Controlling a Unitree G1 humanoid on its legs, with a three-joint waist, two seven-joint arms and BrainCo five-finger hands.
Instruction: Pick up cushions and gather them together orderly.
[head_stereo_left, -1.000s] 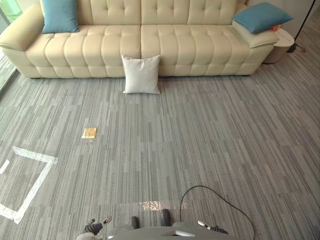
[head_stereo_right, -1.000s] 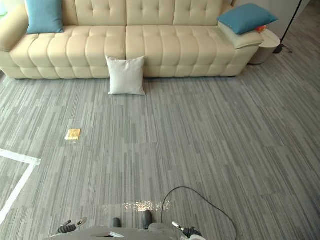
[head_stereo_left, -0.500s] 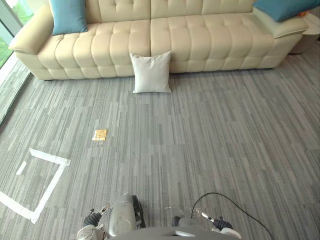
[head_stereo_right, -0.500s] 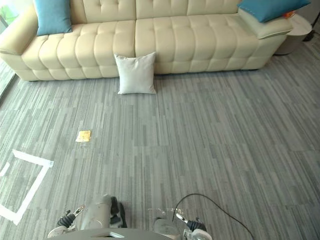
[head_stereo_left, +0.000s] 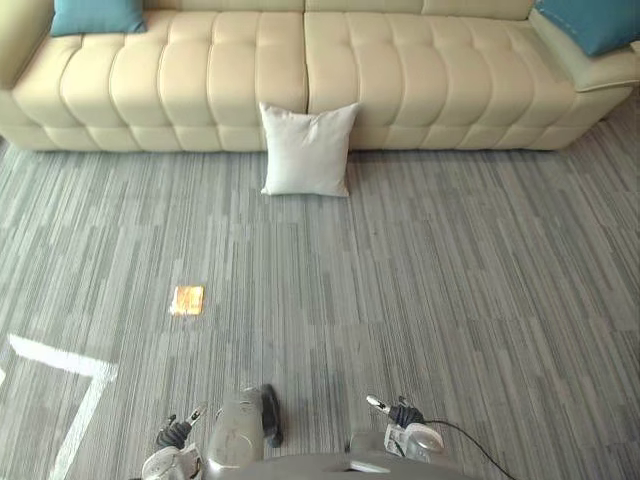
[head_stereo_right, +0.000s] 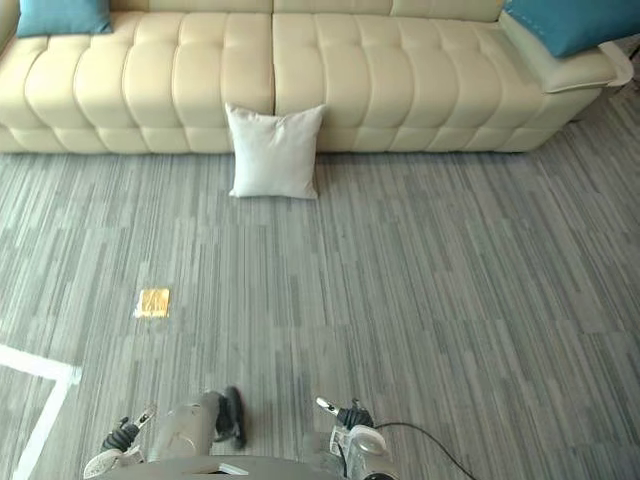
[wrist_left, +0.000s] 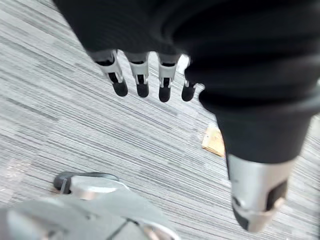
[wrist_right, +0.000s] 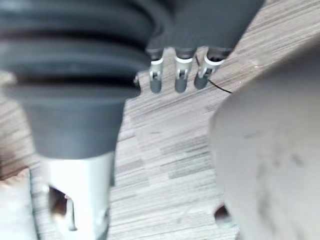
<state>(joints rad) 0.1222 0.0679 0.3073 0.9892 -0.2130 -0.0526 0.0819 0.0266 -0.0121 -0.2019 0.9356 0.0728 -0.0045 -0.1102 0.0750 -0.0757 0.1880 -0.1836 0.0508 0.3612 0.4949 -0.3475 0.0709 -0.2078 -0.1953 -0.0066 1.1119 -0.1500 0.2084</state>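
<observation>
A white cushion (head_stereo_left: 305, 150) stands on the grey carpet, leaning against the front of the cream sofa (head_stereo_left: 200, 80). One blue cushion (head_stereo_left: 97, 15) rests on the sofa's left seat, and another blue cushion (head_stereo_left: 595, 22) lies on its right armrest. My left hand (wrist_left: 141, 80) hangs over the carpet, fingers straight, holding nothing. The fingers of my right hand (wrist_right: 181, 75) are likewise straight and empty above the floor. Both hands are far from every cushion.
A small yellow-orange flat object (head_stereo_left: 187, 299) lies on the carpet left of centre, seen too past my left hand (wrist_left: 214, 141). White tape lines (head_stereo_left: 62, 360) mark the floor at the lower left. Open carpet stretches between me and the sofa.
The whole picture has shifted: the camera has moved closer to the sofa and turned, so the white cushion looks nearer. The cushions themselves have not moved.
</observation>
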